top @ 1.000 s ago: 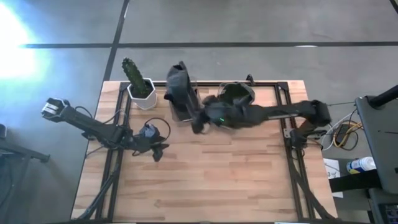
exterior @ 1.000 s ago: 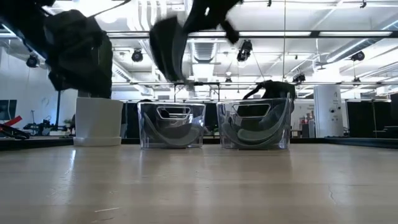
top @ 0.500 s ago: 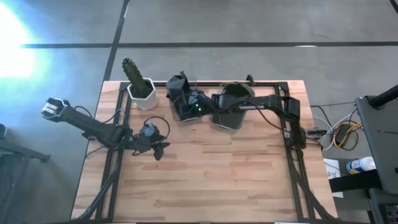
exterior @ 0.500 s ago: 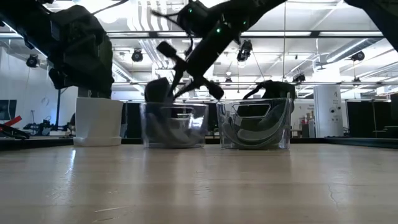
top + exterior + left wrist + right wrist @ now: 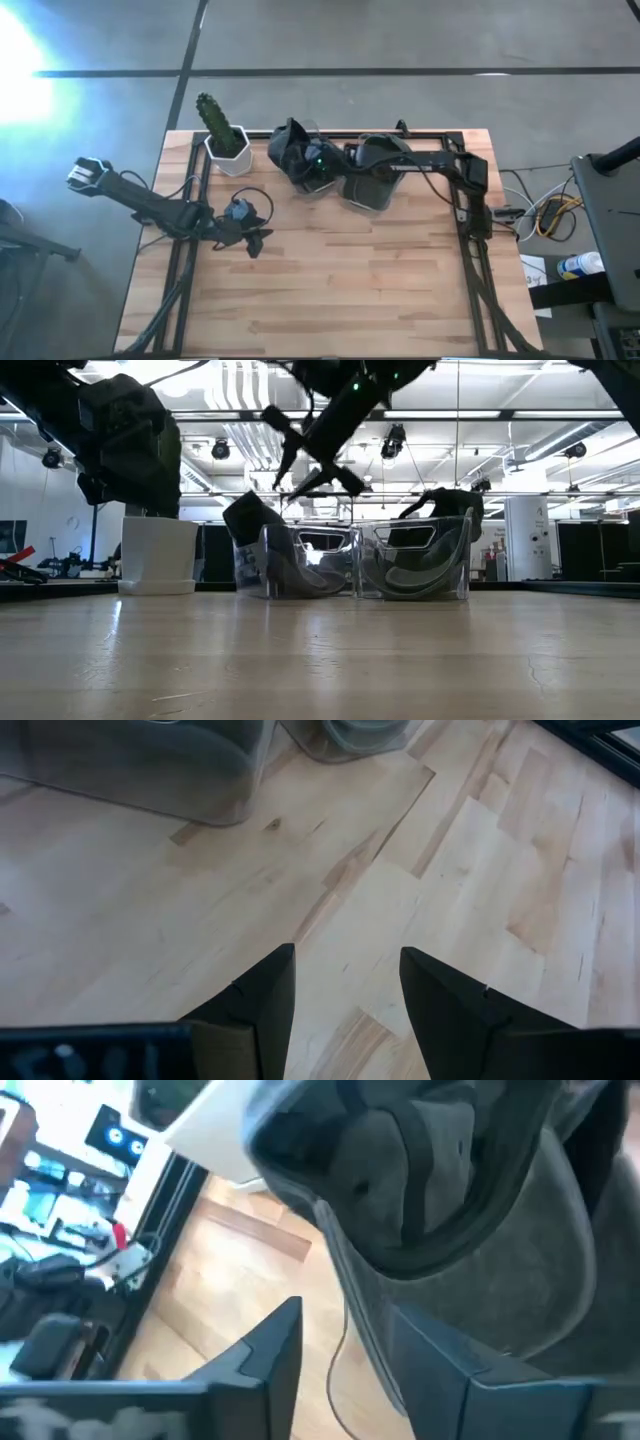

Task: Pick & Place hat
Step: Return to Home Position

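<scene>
the wooden table [image 5: 330, 290] fills the middle of the high view. the right arm [image 5: 430, 168] lies stretched along its far edge from the right side, and the left arm [image 5: 150, 205] waits low over the table's left part. two clear bins stand side by side at the far edge and seem to touch in the low view: the left bin [image 5: 335, 578] and the right bin [image 5: 400, 588]. a white pot [image 5: 158, 555] with a cactus [image 5: 212, 115] stands beside the left bin. the black cap [image 5: 250, 520] sits in the left bin, part of it poking over the rim on the pot's side. a second cap [image 5: 445, 500] rests in the right bin. the right gripper [image 5: 312, 452] hangs just above the left bin, fingers spread and empty. the left gripper [image 5: 347, 952] is parted too, over bare wood, holding nothing.
</scene>
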### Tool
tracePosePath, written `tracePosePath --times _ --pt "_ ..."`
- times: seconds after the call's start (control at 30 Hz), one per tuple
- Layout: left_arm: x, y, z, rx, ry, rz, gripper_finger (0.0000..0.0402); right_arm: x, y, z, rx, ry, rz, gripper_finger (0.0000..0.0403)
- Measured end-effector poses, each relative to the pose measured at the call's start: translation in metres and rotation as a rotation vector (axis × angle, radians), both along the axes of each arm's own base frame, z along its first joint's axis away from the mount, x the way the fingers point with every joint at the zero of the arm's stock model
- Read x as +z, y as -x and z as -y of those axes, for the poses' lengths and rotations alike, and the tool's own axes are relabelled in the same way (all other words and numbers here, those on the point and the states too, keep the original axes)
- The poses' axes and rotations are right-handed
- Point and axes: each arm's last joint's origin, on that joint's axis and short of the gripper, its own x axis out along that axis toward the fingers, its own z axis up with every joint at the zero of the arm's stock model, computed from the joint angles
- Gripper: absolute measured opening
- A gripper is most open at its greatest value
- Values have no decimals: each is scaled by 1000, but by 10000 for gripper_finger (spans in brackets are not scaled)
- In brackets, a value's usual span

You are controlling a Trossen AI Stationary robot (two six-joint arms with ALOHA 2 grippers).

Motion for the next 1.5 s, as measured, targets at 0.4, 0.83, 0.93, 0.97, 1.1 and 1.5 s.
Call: tracePosePath --times 0.4,0.83,0.93,0.97,1.1,1.5 --pt "3 -1 0 -11 -9 13 174 69 53 -61 495 247 -126 177" --pt "29 -13 -2 -295 -7 215 174 83 197 -105 289 359 124 134" --pt "35 -9 -6 -279 -13 253 174 80 228 -106 246 393 152 129" --pt "38 -7 -8 -267 -31 260 174 79 235 -105 241 395 161 128" --pt "43 4 -15 -153 5 277 174 84 266 -102 163 316 294 129" --pt "72 39 -20 -322 -80 516 174 35 303 -104 346 395 566 132"
